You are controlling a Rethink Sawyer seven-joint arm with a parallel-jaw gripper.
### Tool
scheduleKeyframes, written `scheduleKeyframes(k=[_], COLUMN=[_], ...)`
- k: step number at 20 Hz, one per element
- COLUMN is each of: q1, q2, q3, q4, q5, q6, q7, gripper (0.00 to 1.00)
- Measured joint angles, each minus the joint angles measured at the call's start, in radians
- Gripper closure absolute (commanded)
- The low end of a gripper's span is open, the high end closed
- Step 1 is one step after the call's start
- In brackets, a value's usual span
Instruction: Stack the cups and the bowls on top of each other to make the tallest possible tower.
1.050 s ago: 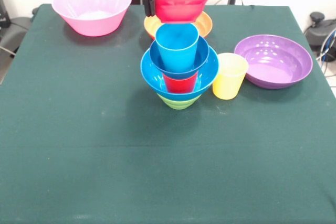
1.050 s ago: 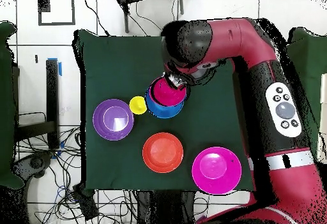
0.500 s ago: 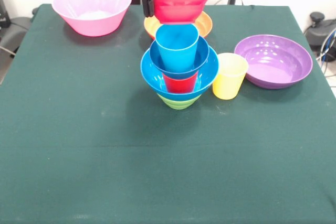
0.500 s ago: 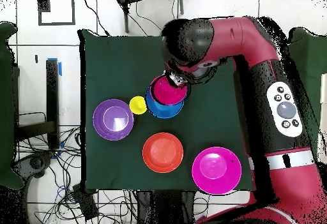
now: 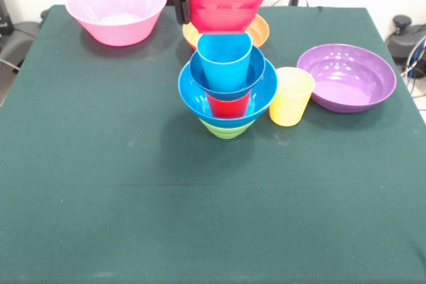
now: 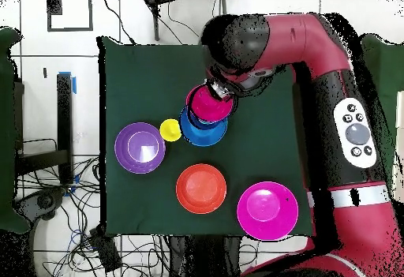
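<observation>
My claw [image 5: 181, 4] clamps the glossy small red bowl [image 5: 224, 7] just above the tapered sky-blue cup [image 5: 225, 58] topping the tower [image 5: 227, 94].

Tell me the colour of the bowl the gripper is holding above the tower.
Red. The small bowl shows best in the front view, held just above the sky-blue cup.

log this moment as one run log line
gripper: shut on small red plastic bowl | bowl: held above sky-blue plastic cup, apart | tower: standing | yellow plastic cup: beside tower
</observation>
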Motion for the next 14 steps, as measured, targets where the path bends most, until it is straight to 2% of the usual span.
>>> scheduleKeyframes(k=[14], q1=[0.009], q2=[0.044], q3=[0.000], q4=[-0.024], q5=[-0.012], q6=[0.000], q7=[0.000], gripper=[1.00])
